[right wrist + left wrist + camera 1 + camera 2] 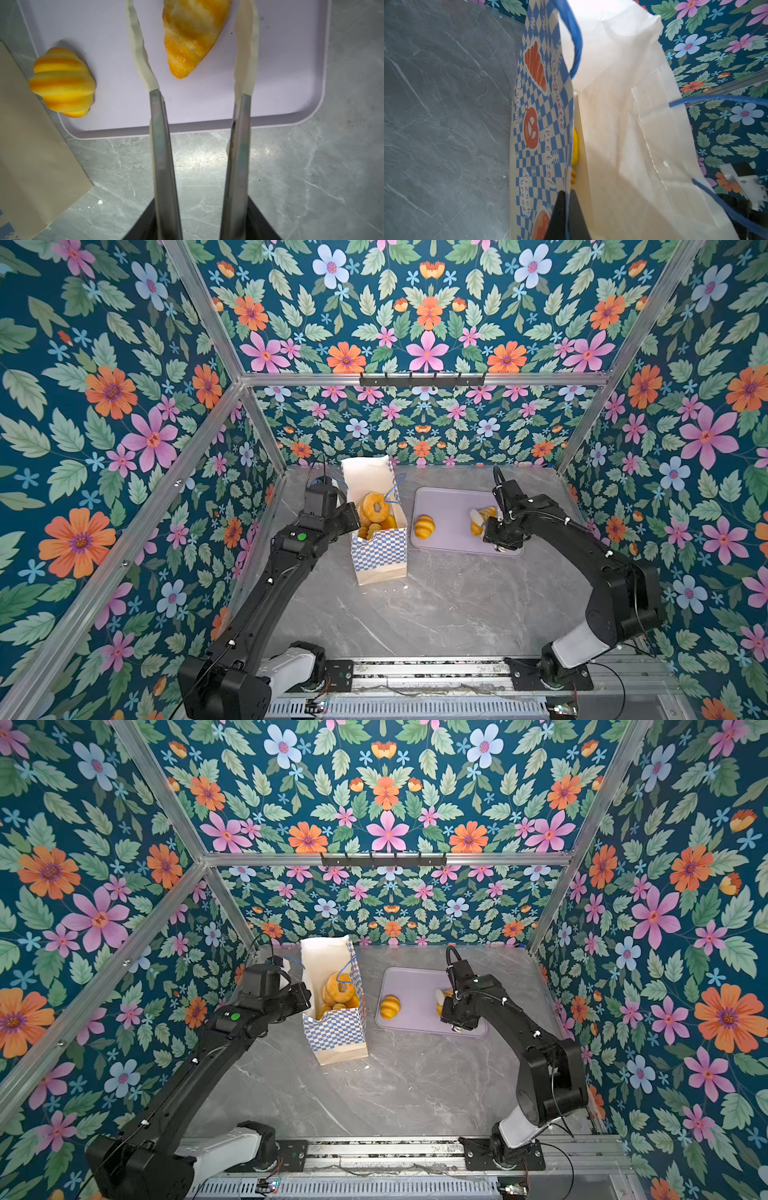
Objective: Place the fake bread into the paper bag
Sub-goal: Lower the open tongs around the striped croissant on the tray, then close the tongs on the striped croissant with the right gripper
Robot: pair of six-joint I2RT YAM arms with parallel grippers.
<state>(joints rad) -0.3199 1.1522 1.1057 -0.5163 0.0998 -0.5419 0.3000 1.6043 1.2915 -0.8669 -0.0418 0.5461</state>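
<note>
Paper bag [380,547] stands upright on grey marble desk [436,605], left of centre, mouth open. Inside, in both top views: ring [375,506] on top, w/ more golden pieces under it, can't count them. Blue cord handle [392,489] droops over the mouth's right edge.

Left gripper [565,209] is at bag's left rim. Left wrist view shows its dark jaws closed on the checkered wall's top edge, one inside, one outside, paper pinched btwn.

Lilac tray [453,543] lies flat just right of bag. Two pieces on it: ridged bun [424,526] at the end nearest the bag, croissant [191,35] toward the other end.

Right gripper [191,12] is low over croissant. Jaws open, pale pads either side of it w/ a gap each side, nothing gripped. In both top views croissant is partly hidden by that arm. Bun sits well clear of right gripper. Few white specks on desk near bag's base.
</note>
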